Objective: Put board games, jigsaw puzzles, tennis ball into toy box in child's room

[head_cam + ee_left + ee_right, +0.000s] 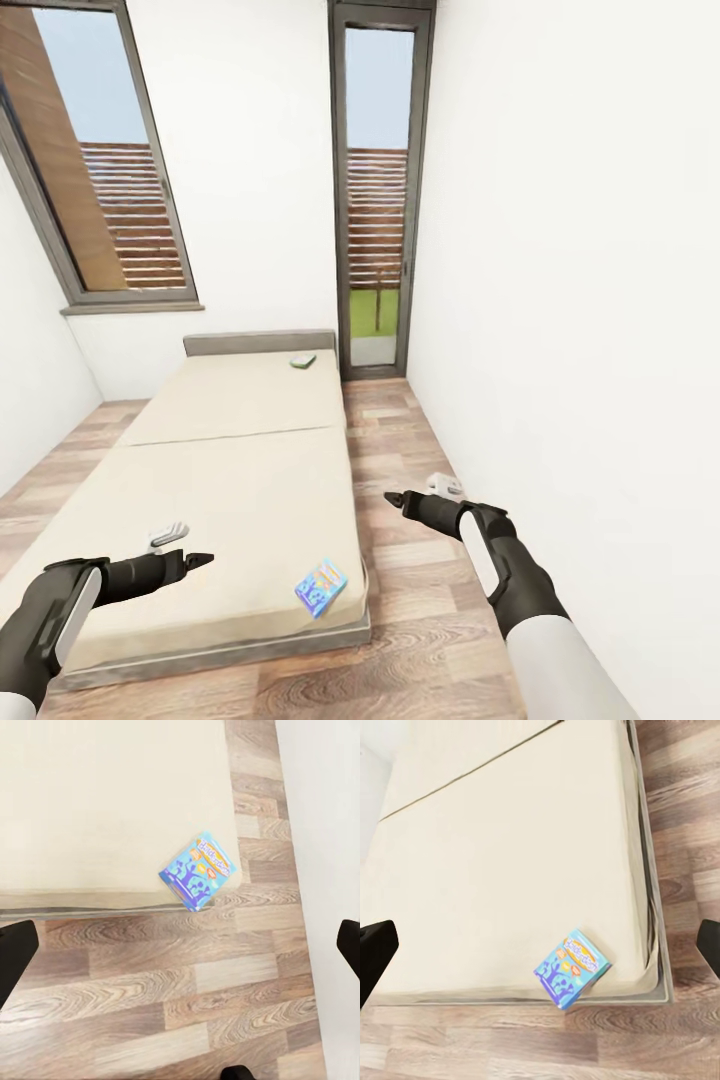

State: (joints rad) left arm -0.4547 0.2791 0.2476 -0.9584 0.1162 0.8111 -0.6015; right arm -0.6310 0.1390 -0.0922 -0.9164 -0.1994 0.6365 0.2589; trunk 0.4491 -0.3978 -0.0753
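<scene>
The bed (pixel 230 470) fills the left and middle of the head view, its beige pads bare. A blue board game (pixel 320 587) lies flat at the bed's near right corner, also the blue board game (pixel 198 872) in the left wrist view and the blue board game (pixel 573 967) in the right wrist view. A white-and-green board game (pixel 303 361) rests by the grey headboard. My left gripper (pixel 200 558) hovers open over the bed's near end, left of the blue box. My right gripper (pixel 395 498) hangs open over the floor, right of the bed. The table and toy box are out of view.
A strip of wood floor (pixel 400 450) runs between the bed and the white wall (pixel 580 300) on the right. A tall glass door (pixel 378 200) stands at the far end, and a window (pixel 110 180) at the back left. The grey bed frame (pixel 656 945) edges the mattress.
</scene>
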